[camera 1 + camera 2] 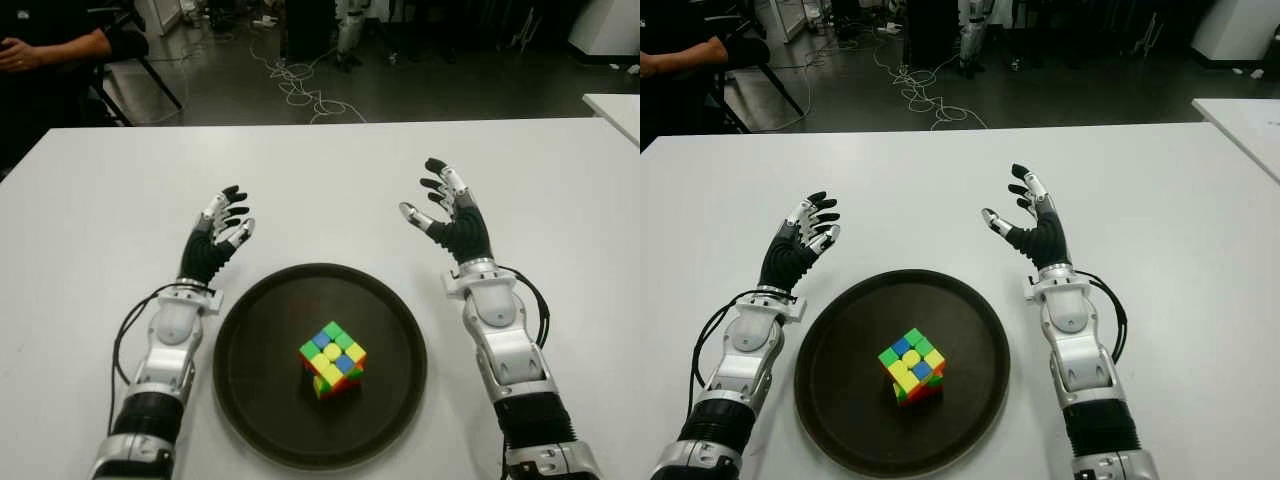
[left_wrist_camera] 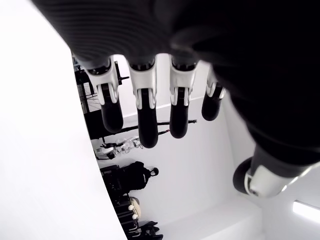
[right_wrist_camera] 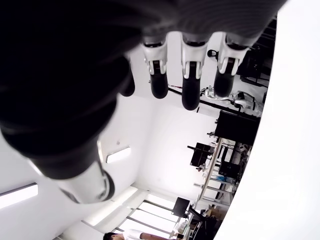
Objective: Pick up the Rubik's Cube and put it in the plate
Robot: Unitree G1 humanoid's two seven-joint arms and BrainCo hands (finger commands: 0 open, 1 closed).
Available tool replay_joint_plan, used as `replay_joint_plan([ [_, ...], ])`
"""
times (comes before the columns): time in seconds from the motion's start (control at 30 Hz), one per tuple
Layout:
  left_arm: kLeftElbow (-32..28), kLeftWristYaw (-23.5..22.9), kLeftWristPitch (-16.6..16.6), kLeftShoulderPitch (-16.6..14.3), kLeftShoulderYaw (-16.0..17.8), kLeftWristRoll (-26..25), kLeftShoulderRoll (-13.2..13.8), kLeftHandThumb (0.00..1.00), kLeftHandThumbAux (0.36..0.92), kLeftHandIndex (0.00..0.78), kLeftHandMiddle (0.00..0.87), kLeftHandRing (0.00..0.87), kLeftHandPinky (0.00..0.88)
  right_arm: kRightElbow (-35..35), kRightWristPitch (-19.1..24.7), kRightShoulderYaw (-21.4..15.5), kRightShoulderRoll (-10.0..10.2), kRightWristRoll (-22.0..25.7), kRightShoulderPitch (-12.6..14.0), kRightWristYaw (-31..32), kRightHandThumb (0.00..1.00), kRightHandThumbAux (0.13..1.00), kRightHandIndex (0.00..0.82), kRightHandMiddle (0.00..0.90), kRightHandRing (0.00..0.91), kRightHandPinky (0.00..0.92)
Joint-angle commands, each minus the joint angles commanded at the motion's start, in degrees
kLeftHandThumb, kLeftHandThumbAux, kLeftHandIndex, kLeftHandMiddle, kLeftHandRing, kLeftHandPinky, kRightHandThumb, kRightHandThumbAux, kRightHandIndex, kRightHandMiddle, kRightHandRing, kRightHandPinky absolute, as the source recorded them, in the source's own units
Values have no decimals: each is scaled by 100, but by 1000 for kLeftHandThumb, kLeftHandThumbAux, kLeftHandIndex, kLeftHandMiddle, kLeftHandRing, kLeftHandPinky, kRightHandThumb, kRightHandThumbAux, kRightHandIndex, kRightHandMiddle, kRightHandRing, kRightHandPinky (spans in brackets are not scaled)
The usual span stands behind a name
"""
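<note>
Rubik's Cube [image 1: 333,359] sat inside the dark round plate [image 1: 250,340], slightly toward 5 o'clock of its center, on the white table [image 1: 100,200]. Left hand [image 1: 215,240] was at approx 10 o'clock of the plate, just off the rim, fingers [image 2: 145,115] loosely spread w/ nothing in them; right hand [image 1: 450,215] at approx 2 o'clock, also released, fingers [image 3: 187,80] extended & empty. Person's arm [image 1: 60,45] showed at far 11 o'clock beyond the table edge.
</note>
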Motion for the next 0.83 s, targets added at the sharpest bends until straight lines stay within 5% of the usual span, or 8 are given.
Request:
replay_joint_plan([
  [0.43,451,49,-445,-161,17,17,21,216,546,141,209,222,206,156,-28,4,-21,-7,-79,-26,309,761,48,131,147,162],
  [0.83,493,11,-509,-173,40,-56,-12,225,554,140,211,221,205,246,-70,-9,-18,21,-107,-31,298,763,50,128,147,169],
])
